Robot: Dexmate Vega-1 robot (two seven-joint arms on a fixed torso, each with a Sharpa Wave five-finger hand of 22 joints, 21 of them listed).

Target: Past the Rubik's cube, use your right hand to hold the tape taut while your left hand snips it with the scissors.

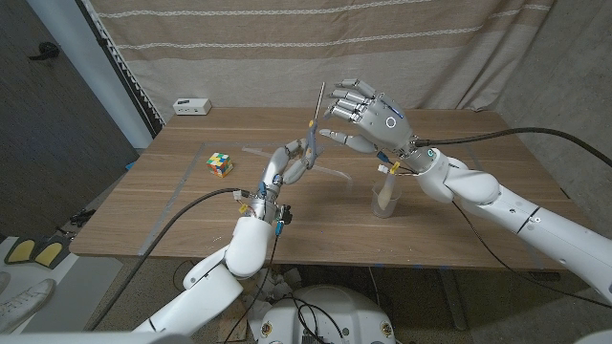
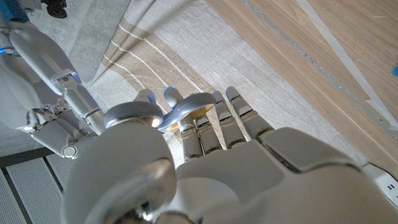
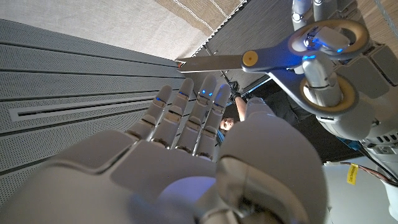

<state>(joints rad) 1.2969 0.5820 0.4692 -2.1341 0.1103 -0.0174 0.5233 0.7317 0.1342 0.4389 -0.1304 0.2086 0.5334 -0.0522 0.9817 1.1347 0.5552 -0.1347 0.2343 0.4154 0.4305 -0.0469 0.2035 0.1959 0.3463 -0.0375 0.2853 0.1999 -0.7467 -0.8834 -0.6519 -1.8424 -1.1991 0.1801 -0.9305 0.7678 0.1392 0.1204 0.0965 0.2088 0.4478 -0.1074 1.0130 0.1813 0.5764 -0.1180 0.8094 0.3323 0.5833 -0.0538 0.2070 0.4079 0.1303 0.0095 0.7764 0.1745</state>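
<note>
Left robot hand (image 1: 290,164) grips scissors (image 1: 315,122), blades up, closed | right robot hand (image 1: 368,115) open, tape strip (image 1: 330,172) below, on tabletop (image 1: 459,182) beyond Rubik's cube (image 1: 221,164) | pinch, tension tape first, then cut.

The tape cannot be made out for certain in the head view; only a faint pale strip is seen on the desk (image 1: 459,191) past the Rubik's cube (image 1: 221,164), too thin to judge. The scissors (image 1: 315,126) are partly covered by the left hand (image 1: 290,164), so the handles are hidden there. In the right wrist view the left hand (image 3: 339,74) is cut by the picture's edge. What fills the clear cup (image 1: 386,198) is too small to tell. The right hand (image 1: 368,117) is raised, its palm hidden from the head camera.
</note>
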